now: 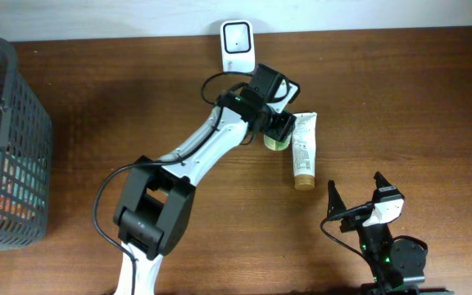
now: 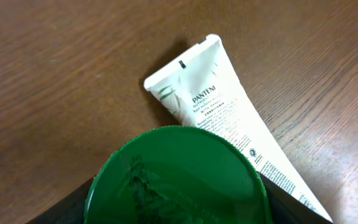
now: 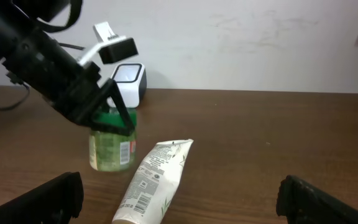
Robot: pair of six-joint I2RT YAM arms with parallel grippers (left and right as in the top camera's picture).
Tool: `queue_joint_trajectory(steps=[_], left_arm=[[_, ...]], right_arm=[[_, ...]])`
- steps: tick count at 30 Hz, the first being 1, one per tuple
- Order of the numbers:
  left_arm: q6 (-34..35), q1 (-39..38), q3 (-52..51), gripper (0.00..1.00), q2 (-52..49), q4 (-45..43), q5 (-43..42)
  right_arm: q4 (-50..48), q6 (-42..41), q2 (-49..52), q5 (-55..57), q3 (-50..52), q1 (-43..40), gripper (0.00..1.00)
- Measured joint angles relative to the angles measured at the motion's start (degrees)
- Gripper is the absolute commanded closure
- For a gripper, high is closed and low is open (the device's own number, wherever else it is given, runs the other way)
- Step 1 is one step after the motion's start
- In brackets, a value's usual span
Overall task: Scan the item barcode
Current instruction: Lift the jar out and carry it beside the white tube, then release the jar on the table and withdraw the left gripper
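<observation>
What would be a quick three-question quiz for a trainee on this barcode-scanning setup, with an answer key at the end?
1. True or false: the white tube stands upright.
2. Multiple choice: the left gripper is nearest to which part of the green-lidded jar? A. its lid. B. its base. C. the middle of its label.
3. Short answer: do the jaws of the right gripper stand open or shut?

Key: 1 false, it lies flat beside the jar. 2 A. 3 open, holding nothing.
</observation>
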State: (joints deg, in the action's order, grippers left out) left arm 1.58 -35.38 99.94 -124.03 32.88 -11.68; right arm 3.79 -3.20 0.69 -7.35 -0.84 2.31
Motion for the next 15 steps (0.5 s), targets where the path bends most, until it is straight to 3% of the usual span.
queue_joint_trajectory(steps=[3, 5, 11, 15], left_arm=[[0.15, -0.85, 0.00, 0.25, -0.79, -0.17, 0.59], [0.22, -1.38, 0.00, 0.14, -1.20, -0.17, 0.83], [0.59, -1.70, 0.02, 0.00, -1.20, -0.20, 0.81], [0.85, -1.70, 0.02, 0.01, -1.20, -0.39, 0.79]], right_arm=[[0.00, -0.02, 0.00, 0.00, 0.02, 0.00, 0.02], [0.00, 0.00, 0.00, 0.00, 0.00, 0.00, 0.02], [0.00, 0.00, 0.00, 0.00, 0.02, 0.00, 0.02], [0.00, -0.02, 0.00, 0.00, 0.00, 0.00, 0.02]])
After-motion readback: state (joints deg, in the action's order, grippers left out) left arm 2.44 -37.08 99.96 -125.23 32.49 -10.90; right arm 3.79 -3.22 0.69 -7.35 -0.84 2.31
